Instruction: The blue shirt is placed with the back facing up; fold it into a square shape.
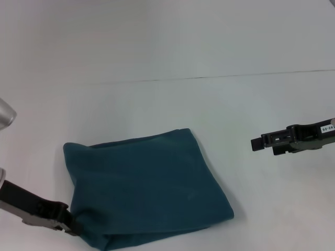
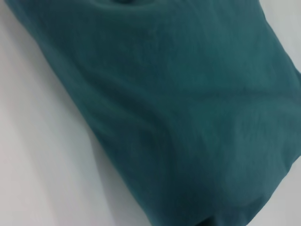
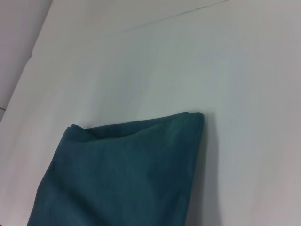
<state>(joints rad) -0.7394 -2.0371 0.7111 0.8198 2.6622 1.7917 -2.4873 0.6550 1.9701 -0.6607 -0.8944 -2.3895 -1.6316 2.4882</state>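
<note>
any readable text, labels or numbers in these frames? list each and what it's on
"40-08" or close to it: white label on the right gripper, head view; cut off by the picture's edge and too small to be sure of.
Blue shirt: no lettering on the plain side that faces up, in any of the three views.
Left gripper, at the shirt's near left corner: no markings seen.
White table: none.
</note>
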